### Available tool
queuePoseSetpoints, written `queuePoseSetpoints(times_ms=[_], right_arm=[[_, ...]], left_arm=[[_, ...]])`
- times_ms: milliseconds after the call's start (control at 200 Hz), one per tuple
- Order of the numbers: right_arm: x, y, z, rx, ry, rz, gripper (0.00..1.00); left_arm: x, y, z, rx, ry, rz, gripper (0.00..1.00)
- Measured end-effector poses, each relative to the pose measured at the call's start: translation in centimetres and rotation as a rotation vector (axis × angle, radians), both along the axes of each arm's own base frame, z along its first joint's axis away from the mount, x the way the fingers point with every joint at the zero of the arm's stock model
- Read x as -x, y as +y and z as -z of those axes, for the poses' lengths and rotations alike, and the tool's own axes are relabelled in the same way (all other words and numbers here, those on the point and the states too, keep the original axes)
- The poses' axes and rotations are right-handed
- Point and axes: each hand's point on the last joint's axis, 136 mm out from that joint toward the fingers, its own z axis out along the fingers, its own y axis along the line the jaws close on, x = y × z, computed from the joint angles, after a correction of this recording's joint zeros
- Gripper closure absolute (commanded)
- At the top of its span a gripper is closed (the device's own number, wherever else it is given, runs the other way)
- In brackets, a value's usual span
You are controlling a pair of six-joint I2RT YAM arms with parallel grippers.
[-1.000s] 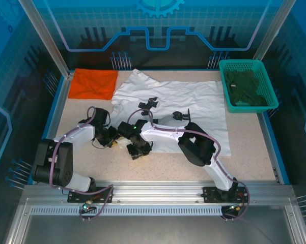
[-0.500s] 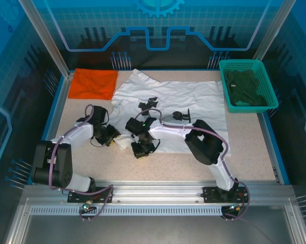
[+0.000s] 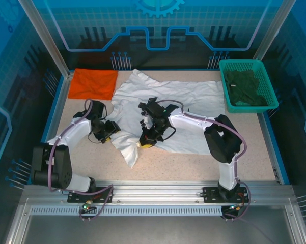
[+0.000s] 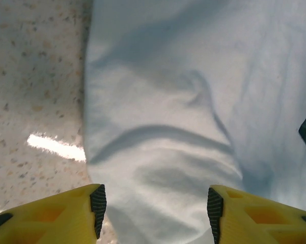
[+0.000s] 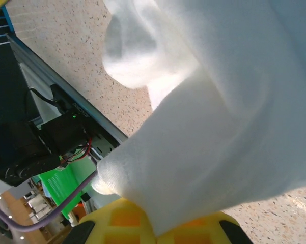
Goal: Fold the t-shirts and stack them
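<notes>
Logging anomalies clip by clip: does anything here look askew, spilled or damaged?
Nothing looks spilled or damaged. The white t-shirt lies rumpled and skewed, with one corner trailing toward the near edge and the right gripper pinching a fold beside it. That fits mid-fold. The orange t-shirt sits folded at the far left.

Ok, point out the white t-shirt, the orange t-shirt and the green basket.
white t-shirt (image 3: 198, 96): top external view, on bare spread cloth.
orange t-shirt (image 3: 94, 84): top external view, on the middle of the cloth.
green basket (image 3: 252, 108): top external view, on its near rim.
</notes>
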Motion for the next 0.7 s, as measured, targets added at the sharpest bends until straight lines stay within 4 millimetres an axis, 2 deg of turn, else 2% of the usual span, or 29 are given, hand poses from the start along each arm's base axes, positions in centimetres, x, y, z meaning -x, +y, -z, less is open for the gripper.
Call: queuePoseSetpoints(times_ms=[150,315,415,540,695], right_arm=[[0.0,-0.5,1.1,0.019,0.038,-0.004,1.0],[0.2,-1.4,2.4,0.062,0.078,-0.001,0.99],[-0.1,-2.0,2.9,0.085,0.093,0.014,0.97],[-0.8,-3.0,3.9,0.127,0.115,0.049,0.94],[-1.6,-3.9,4.9,0.164,0.128,0.084,0.9]], left_arm=[[2.6,-0.8,-1.1,0.018,-0.005,0.048,0.48],[6.6,-4.1,-1.4,0.068,0.023,0.184,0.51],[9.0,-5.9,-0.7,0.102,0.064,0.246,0.51],[11.5,-7.1,0.9,0.151,0.142,0.247,0.51],[12.8,-8.7,2.0,0.175,0.202,0.252,0.51]])
